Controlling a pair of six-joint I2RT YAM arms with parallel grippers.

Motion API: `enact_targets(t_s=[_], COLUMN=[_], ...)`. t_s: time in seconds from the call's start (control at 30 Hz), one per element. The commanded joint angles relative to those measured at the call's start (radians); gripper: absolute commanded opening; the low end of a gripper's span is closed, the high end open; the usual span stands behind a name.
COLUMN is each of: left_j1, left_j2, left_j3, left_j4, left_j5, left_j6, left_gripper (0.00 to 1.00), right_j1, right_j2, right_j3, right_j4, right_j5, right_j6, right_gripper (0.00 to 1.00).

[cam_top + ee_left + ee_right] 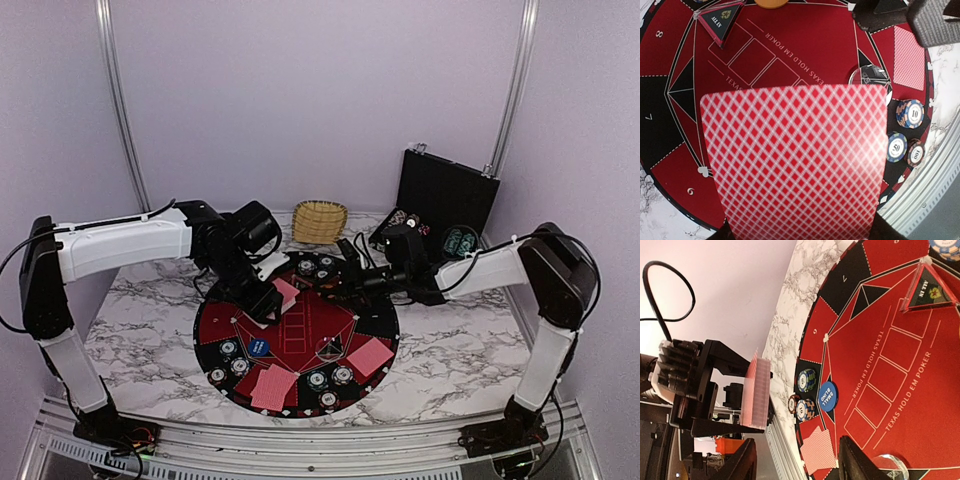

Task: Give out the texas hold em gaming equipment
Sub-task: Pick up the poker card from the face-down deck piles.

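Left gripper (266,298) over the far-left part of the round mat (215,325), fingers clamped together on a deck of red-backed cards (795,160). From the right wrist view the deck shows edge-on, lifted off the felt. My reading: it is presented high and square so the other arm can take a single card off it. Right gripper (799,447) faces the deck from across the mat, its fingers (742,462) apart with nothing between them, well short of the deck. On the mat lie a dealt card (370,356) at a near-right seat and a near-left card (274,386), one or two overlapped, cannot tell. Each has a chip cluster (317,380) close by, and a second chip cluster (229,348) sits beside the blue disc (827,395). More far chips (306,268) lie under the arms at the far rim. The all-in triangle (930,287) stands at the far edge of the red field and a clear disc also at its edge. Judged: near seats served, far seats partly hidden, so progress there is unclear. The near cards lie close to the mat rim, and that rim runs close to the near edge of the worktop (450,360), so there is little margin for a card that slides. The marble shows open room left and right of the mat. The basket (320,220) and black case (445,195) crowd the far side behind the right arm. The two grippers are near each other, so approach the deck slowly to avoid finger contact.
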State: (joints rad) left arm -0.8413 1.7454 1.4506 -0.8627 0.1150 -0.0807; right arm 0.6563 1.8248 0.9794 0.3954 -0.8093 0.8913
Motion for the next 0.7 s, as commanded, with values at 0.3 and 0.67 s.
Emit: enact_targets(t_s=[0.3, 0.67], left_j1=[-0.039, -0.047], left_j2=[0.045, 0.053], left_j3=[0.068, 0.079], left_j4=[-0.025, -0.027], left_j5=[0.007, 0.012], left_j6=[0.024, 0.027], left_gripper=[0.49, 0.49], right_j1=[0.042, 0.087], right_j2=[0.065, 0.113], right_j3=[0.085, 0.131], right_j4=[0.061, 0.057], right_j5=[-0.041, -0.041], right_j6=[0.043, 0.042], right_gripper=[0.57, 0.67])
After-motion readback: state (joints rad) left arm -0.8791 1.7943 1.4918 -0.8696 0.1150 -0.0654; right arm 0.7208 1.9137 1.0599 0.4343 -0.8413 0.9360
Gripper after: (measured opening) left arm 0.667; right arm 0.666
